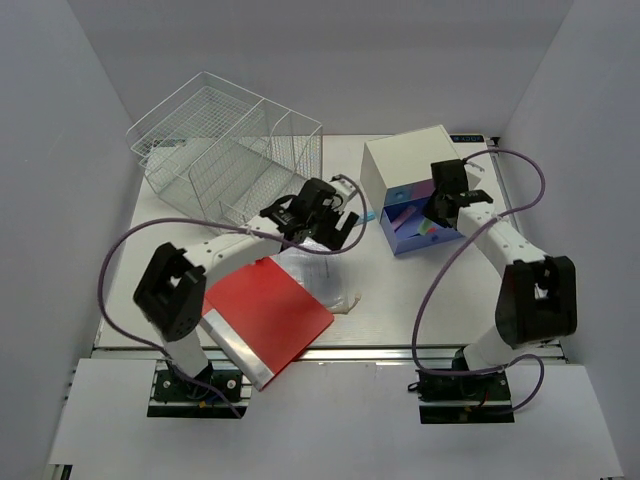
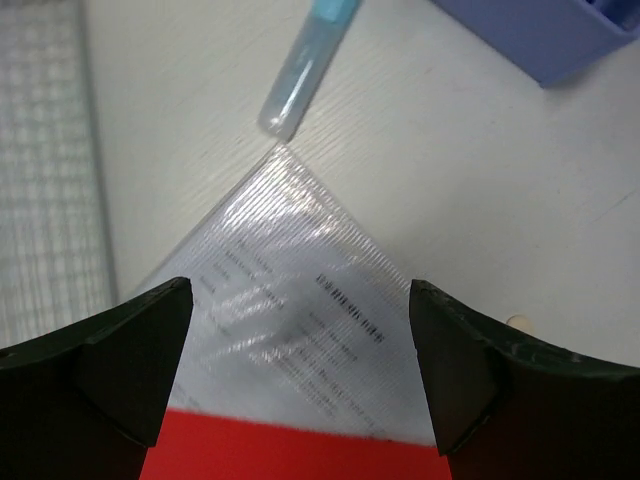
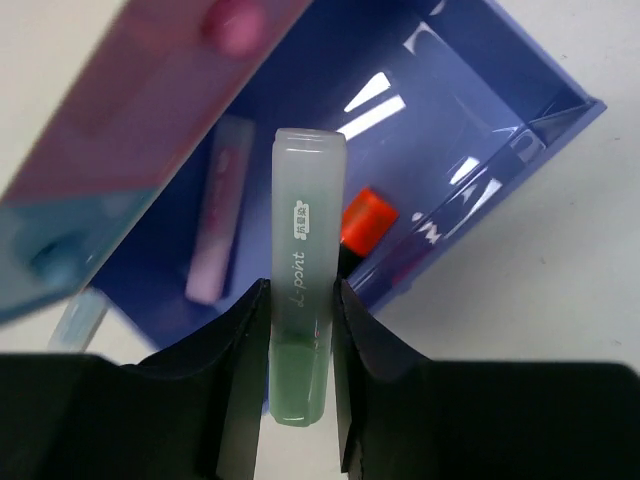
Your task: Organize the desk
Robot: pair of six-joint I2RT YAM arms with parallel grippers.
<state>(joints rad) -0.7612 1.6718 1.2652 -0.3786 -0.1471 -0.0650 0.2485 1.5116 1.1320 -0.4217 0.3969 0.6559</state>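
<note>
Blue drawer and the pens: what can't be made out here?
- Right wrist: orange marker in the blue drawer half hidden behind the green marker; drawer box front blurred.
- Left wrist: blue-capped pen cut off by the top edge; print on the clear sleeve blurred.
- Top view: drawer contents too small, partly under the right gripper.

I'm looking into a robotics lab test cell, not a real office: plain white panels (image 1: 60, 200) box in the desk (image 1: 385, 295), and the left arm (image 1: 180, 285) and right arm (image 1: 535, 300) are bolted by its front rail (image 1: 340, 353). Office props sit here: a wire basket (image 1: 230, 150), a red folder (image 1: 265, 312), a drawer box (image 1: 405, 160) and a highlighter (image 3: 305, 300).
</note>
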